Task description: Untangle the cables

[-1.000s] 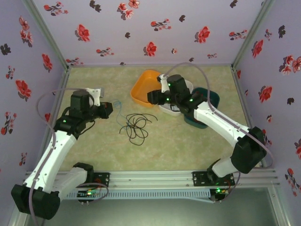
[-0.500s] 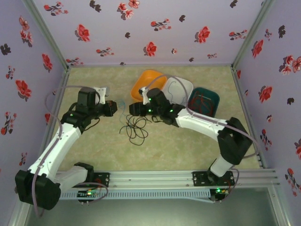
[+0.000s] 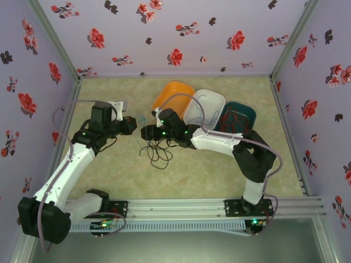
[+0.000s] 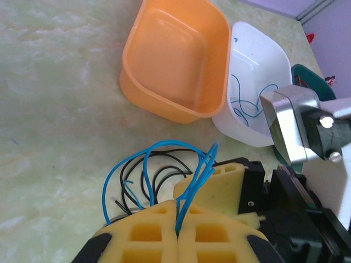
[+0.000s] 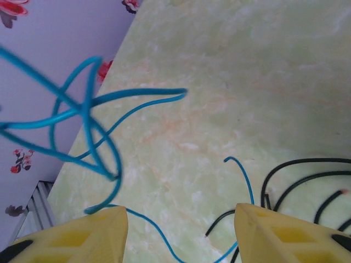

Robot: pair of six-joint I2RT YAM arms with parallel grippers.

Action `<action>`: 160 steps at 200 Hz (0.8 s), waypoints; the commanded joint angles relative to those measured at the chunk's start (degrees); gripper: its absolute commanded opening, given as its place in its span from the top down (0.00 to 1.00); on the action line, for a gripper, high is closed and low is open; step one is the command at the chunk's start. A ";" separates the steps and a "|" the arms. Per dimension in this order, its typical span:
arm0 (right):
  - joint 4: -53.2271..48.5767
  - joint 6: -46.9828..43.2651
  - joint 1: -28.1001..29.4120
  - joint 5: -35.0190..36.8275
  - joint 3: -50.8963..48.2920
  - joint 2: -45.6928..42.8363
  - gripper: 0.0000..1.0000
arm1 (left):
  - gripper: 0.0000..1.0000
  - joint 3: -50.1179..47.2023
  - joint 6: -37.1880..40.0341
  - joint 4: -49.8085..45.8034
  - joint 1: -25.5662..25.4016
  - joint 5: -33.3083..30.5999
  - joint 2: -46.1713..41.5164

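In the left wrist view, the left gripper is seen clamped tight on loops of the blue cable, with the black cable lying on the table behind. In the right wrist view, the right gripper is shown roughly half open and empty, with blue loops hanging ahead of it. From above, the red cable is made out in the green tray.

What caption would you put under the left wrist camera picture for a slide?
Left tool pinches a blue cable near loose black cable, orange tray and white tray beyond.
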 commanded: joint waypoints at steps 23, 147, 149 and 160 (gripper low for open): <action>3.75 -2.94 3.58 3.08 -1.05 -1.94 0.38 | 1.00 -0.06 -1.94 1.06 -0.37 -3.17 0.73; 2.42 -0.25 1.23 13.21 2.54 3.52 0.82 | 1.00 0.08 -0.53 -1.54 -0.37 -2.92 -2.87; 2.43 -0.23 1.16 13.23 2.47 3.42 0.84 | 1.00 0.12 -0.42 -1.60 -0.37 -2.96 -2.99; 2.31 -0.26 0.56 13.28 1.84 2.69 0.95 | 1.00 0.05 0.22 -2.17 -0.43 -3.08 -3.34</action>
